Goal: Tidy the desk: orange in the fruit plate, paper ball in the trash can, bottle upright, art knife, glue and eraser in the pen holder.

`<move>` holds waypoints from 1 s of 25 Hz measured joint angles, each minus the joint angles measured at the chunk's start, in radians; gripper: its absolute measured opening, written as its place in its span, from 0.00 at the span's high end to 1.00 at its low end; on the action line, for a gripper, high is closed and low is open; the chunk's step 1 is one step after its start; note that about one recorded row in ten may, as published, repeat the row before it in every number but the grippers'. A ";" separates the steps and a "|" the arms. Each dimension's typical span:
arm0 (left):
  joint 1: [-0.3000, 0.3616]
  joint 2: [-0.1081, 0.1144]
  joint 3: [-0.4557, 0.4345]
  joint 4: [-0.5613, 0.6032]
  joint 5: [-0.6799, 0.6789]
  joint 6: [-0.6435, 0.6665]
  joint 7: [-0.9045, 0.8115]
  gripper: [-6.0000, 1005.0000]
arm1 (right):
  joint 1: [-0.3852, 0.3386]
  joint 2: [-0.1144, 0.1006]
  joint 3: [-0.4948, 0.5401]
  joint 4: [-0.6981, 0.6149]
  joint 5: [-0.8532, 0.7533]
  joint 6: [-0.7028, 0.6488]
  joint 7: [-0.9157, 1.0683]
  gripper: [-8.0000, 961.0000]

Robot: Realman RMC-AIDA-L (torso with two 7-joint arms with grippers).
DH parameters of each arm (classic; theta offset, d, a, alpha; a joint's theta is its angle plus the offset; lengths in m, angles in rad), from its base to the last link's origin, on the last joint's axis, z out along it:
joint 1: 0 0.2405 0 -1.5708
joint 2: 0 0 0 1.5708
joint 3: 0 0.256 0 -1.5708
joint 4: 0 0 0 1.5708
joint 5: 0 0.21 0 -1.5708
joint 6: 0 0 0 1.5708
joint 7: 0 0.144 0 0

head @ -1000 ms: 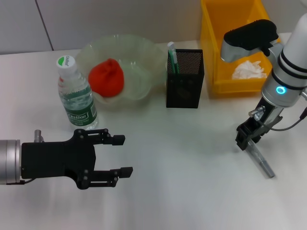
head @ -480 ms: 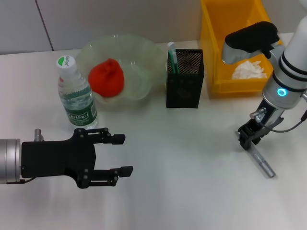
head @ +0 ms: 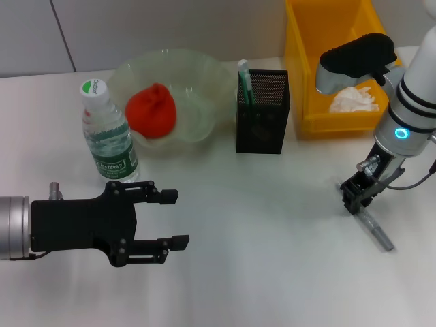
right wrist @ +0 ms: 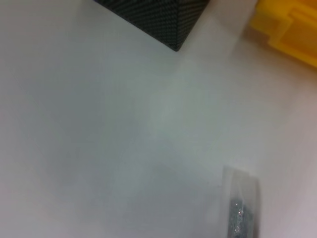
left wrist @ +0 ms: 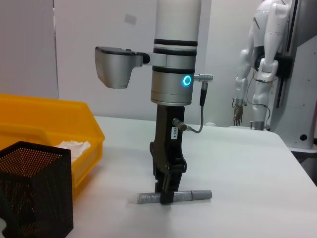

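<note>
The grey art knife [head: 377, 231] lies on the white table at the right. My right gripper [head: 355, 198] stands straight down over its far half, fingers on either side and shut on it; the left wrist view shows the gripper [left wrist: 166, 194] on the knife [left wrist: 190, 196], which rests on the table. The knife also shows in the right wrist view [right wrist: 242, 214]. My left gripper [head: 174, 219] is open and empty at the front left. The orange [head: 151, 110] lies in the glass fruit plate [head: 204, 75]. The bottle [head: 107, 135] stands upright. The paper ball [head: 353, 99] lies in the yellow trash bin [head: 303, 41]. A green-and-white glue stick [head: 244, 80] stands in the black mesh pen holder [head: 264, 116]. No eraser shows.
The pen holder stands between the plate and the yellow bin, at the back of the table. The bottle stands just behind my left gripper. A white humanoid robot [left wrist: 262, 59] stands off the table in the left wrist view.
My right gripper has shifted slightly to the right, and the knife's near end has moved a little with it. The left arm has not moved.
</note>
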State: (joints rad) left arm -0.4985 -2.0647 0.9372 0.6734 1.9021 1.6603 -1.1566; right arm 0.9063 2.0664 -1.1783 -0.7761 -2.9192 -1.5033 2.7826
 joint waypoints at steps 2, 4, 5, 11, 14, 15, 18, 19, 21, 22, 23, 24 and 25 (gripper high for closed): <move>0.001 0.000 0.000 0.000 0.000 -0.001 0.000 0.23 | 0.000 0.000 -0.001 0.000 0.000 0.000 0.000 0.77; 0.001 0.000 0.000 0.000 0.000 -0.002 0.000 0.23 | 0.000 0.000 -0.001 -0.003 0.000 0.000 0.000 0.78; 0.001 0.000 0.000 0.000 0.000 -0.002 0.000 0.23 | 0.000 0.000 -0.001 -0.003 0.000 0.000 0.000 0.78; 0.003 0.000 0.000 0.000 0.000 -0.002 0.000 0.23 | 0.000 -0.001 0.019 -0.043 0.006 -0.004 -0.009 0.85; 0.003 0.000 0.000 0.000 -0.001 -0.003 0.000 0.23 | -0.001 0.001 0.082 -0.117 0.056 -0.037 -0.065 0.85; 0.003 0.000 0.000 0.000 -0.001 -0.003 0.000 0.23 | -0.001 0.001 0.082 -0.117 0.056 -0.037 -0.065 0.85; 0.003 0.000 0.000 0.000 -0.003 -0.004 0.000 0.23 | -0.018 0.001 0.130 -0.200 0.165 -0.080 -0.135 0.85; 0.003 0.000 0.000 0.000 -0.003 -0.004 0.000 0.23 | -0.035 -0.003 0.142 -0.247 0.231 -0.096 -0.168 0.85; 0.003 0.000 0.000 0.000 -0.003 -0.004 0.000 0.23 | -0.055 -0.009 0.148 -0.288 0.296 -0.103 -0.201 0.85; 0.002 0.000 0.000 0.000 -0.003 -0.004 0.000 0.23 | -0.055 -0.009 0.148 -0.288 0.296 -0.103 -0.201 0.85; 0.003 0.000 0.000 0.000 -0.003 -0.004 0.000 0.23 | -0.066 -0.012 0.151 -0.303 0.324 -0.104 -0.216 0.85; 0.003 0.000 0.000 0.000 -0.003 -0.004 0.000 0.22 | -0.085 -0.020 0.163 -0.324 0.385 -0.105 -0.249 0.85; 0.003 0.000 0.000 0.000 -0.003 -0.004 0.000 0.22 | -0.085 -0.020 0.163 -0.324 0.385 -0.105 -0.249 0.85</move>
State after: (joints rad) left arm -0.4954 -2.0644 0.9373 0.6735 1.8989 1.6566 -1.1566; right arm 0.8211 2.0465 -1.0150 -1.1004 -2.5341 -1.6087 2.5336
